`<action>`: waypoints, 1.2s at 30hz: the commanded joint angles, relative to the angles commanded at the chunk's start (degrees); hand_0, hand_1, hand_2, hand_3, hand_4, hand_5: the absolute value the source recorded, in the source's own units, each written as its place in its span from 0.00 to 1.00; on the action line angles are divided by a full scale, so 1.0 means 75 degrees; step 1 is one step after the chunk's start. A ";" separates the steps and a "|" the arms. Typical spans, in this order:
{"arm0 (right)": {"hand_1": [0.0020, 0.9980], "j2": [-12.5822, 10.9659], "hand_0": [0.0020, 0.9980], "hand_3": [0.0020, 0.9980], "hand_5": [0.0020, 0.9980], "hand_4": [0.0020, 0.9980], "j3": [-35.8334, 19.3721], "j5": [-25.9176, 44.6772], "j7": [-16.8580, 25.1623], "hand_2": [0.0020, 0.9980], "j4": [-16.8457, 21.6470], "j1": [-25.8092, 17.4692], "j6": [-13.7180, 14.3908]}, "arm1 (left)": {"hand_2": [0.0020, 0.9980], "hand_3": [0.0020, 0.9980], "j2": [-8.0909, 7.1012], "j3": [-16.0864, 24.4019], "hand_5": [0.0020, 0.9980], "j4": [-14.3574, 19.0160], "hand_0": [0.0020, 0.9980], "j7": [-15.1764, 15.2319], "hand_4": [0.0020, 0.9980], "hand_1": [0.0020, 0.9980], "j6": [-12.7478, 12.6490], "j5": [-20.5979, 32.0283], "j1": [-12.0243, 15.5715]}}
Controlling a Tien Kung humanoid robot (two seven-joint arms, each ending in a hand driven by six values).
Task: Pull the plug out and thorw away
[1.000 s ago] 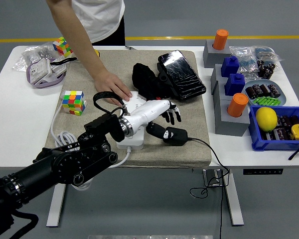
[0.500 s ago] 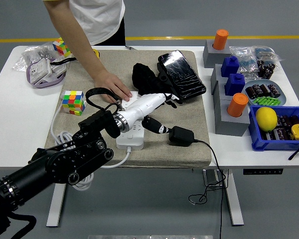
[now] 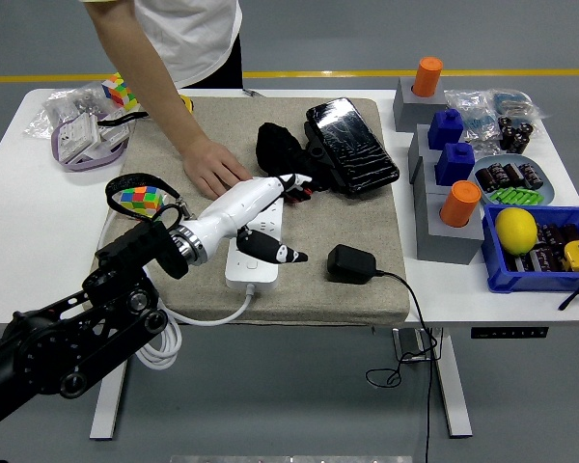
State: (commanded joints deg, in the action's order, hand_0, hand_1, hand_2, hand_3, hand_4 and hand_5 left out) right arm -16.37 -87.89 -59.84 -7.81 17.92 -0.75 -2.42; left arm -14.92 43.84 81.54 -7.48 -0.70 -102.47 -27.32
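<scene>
The black plug adapter (image 3: 350,263) lies loose on the beige mat (image 3: 357,217), right of the white power strip (image 3: 256,253), with its black cable (image 3: 412,313) running off the table's front edge. My left hand (image 3: 282,224), white with black fingertips, hovers over the strip with fingers relaxed and holds nothing; it is apart from the plug. A person's hand (image 3: 212,168) rests at the far end of the strip. My right arm is out of view.
A black pouch (image 3: 350,145) and black cloth (image 3: 280,149) lie at the mat's back. Rubik's cubes (image 3: 140,196) are on the left. Grey blocks with orange and blue pegs (image 3: 451,174) and a blue bin with a lemon (image 3: 516,230) stand on the right.
My left hand let go of the plug and pulled back left over the strip. The plug now lies still on the mat. The person's hand stayed put.
</scene>
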 joint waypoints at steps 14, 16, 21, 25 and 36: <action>0.65 0.0017 0.57 0.57 0.48 0.97 -0.0048 -0.0002 0.0016 0.67 0.0014 -0.0021 -0.0015 | 0.12 0.90 -0.0628 0.0647 0.00 0.0973 0.06 -0.1689 0.46 0.06 0.1570 -0.0123 0.0977; 0.65 0.0016 0.57 0.57 0.48 0.97 -0.0051 -0.0004 0.0018 0.67 0.0019 -0.0022 -0.0006 | 0.12 0.90 -0.0658 0.0629 0.00 0.0998 0.06 -0.1713 0.46 0.06 0.1611 -0.0081 0.1002; 0.65 -0.0016 0.57 0.57 0.48 0.97 -0.0019 -0.0009 0.0005 0.67 0.0010 -0.0015 -0.0007 | 0.12 0.90 -0.0691 0.0471 0.00 0.0945 0.06 -0.1774 0.47 0.05 0.1717 -0.0026 0.0982; 0.65 -0.0014 0.57 0.56 0.48 0.97 -0.0015 -0.0005 -0.0001 0.67 0.0007 -0.0013 -0.0011 | 0.11 0.89 -0.0689 0.0386 0.00 0.0931 0.06 -0.1799 0.47 0.05 0.1750 0.0013 0.0965; 0.65 -0.0033 0.57 0.56 0.48 0.97 0.0023 -0.0002 -0.0011 0.67 0.0005 -0.0007 -0.0002 | 0.11 0.88 -0.0700 0.0220 0.00 0.0452 0.06 -0.1796 0.46 0.05 0.1769 -0.0009 0.0879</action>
State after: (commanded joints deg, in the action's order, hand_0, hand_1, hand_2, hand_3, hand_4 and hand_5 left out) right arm -16.62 -87.71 -59.85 -7.89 17.95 -0.80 -2.44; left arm -20.17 45.49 84.93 -20.95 12.57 -102.54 -20.72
